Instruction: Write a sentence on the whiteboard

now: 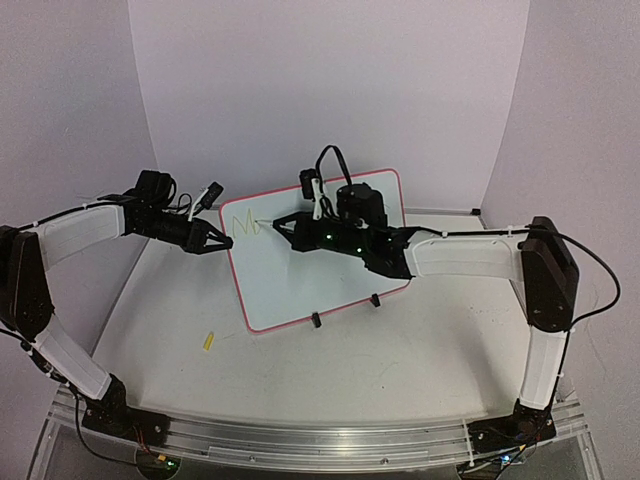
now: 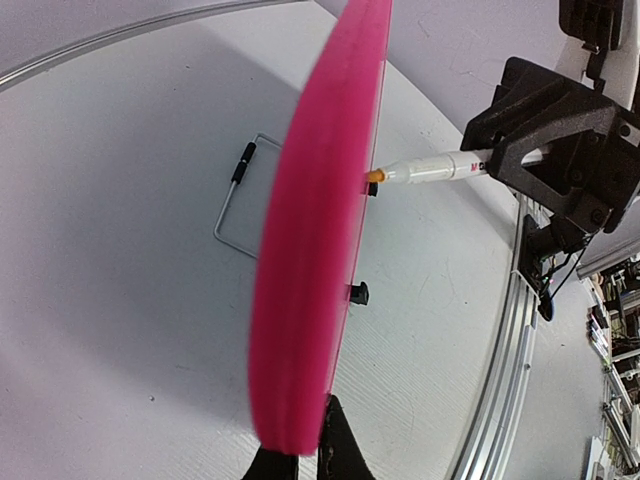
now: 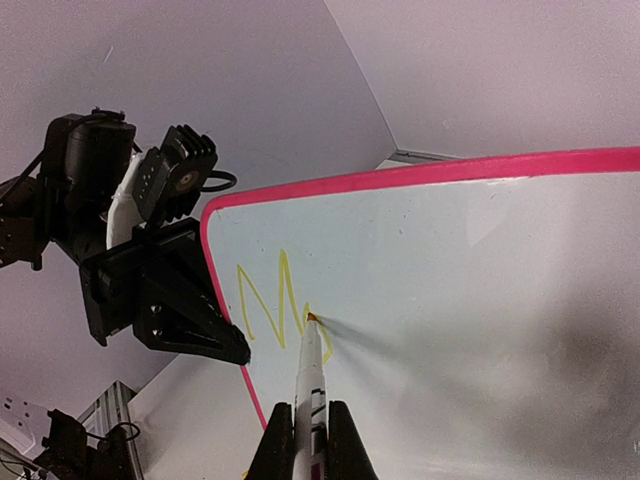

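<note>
Here we are, up at the top left corner of the large white whiteboard (image 1: pixel 300 290) with its thin pink-red rim, propped at a tilt on two small black feet (image 1: pixel 315 320) on the pale table (image 1: pixel 400 350). The left pincer (image 1: pixel 222 243) is shut on the rim at the board's left edge, bracing it. The right pincer (image 3: pixel 308 415) is closed around a slim white marker (image 3: pixel 311 350). The marker's long axis runs straight out from the fingers, and its yellow-orange tip touches the white surface.

And the sentence (image 3: pixel 268 305)? Only a yellow-green "M" and the start of the next stroke, just beside the left rim, with the tip at its right end. That's the relation to watch. The open white lies away from the left pincer, toward the right arm's own side and below, so I'd judge the pen must travel rightward along the line, drawing back toward its own arm. The right arm does the writing; the left is nearer the letters but only holds. Barely begun, I'd say.

No cup, tray or box in play. One small yellow piece (image 1: pixel 208 341), perhaps the pen's cap, lies on the table near the board's lower left corner.
</note>
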Motion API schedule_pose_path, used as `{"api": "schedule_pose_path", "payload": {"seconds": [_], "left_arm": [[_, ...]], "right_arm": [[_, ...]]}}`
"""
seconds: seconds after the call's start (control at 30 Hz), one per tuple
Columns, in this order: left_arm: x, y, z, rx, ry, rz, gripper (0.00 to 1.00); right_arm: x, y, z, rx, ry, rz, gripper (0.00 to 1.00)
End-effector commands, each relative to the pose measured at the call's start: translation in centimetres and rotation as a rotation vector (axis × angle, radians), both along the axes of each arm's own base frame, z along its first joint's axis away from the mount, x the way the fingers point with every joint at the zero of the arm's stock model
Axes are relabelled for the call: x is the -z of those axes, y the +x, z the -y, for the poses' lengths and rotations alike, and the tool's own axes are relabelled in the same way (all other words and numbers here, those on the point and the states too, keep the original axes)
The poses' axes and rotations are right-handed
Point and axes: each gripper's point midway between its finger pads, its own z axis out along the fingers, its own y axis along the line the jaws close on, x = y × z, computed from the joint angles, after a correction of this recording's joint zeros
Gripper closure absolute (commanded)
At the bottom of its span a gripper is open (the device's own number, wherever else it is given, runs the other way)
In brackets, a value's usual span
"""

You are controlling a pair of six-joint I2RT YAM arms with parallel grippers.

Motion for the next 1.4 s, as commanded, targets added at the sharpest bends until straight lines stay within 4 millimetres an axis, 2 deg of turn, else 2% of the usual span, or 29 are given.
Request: {"api": "schedule_pose_path", "payload": {"seconds": [0.0,0.33,0.5,0.83,1.37], "left_arm": [[0.3,0.1,-0.5,-0.03,0.044,0.019,1.0],[0.2,0.1,-0.7,-0.033,0.055,0.029,1.0],[0.1,0.0,-0.7,-0.033,0.055,0.031,1.0],[0.1,0.0,-0.7,-0.035,0.056,0.032,1.0],[0.4,0.1,-0.7,-0.034,0.059,0.02,1.0]], "right_arm": [[0.0,1.2,-0.2,0.02,0.007,0.003,1.0],[-5.2,-1.2,0.8,-0.052,0.067,0.067,1.0],[-6.3,-2.2,1.9,-0.054,0.077,0.071,1.0],[-4.0,-1.7,2.1,-0.028,0.02,0.062,1.0],[-2.1,0.1,0.9,0.001,-0.021,0.06,1.0]]}}
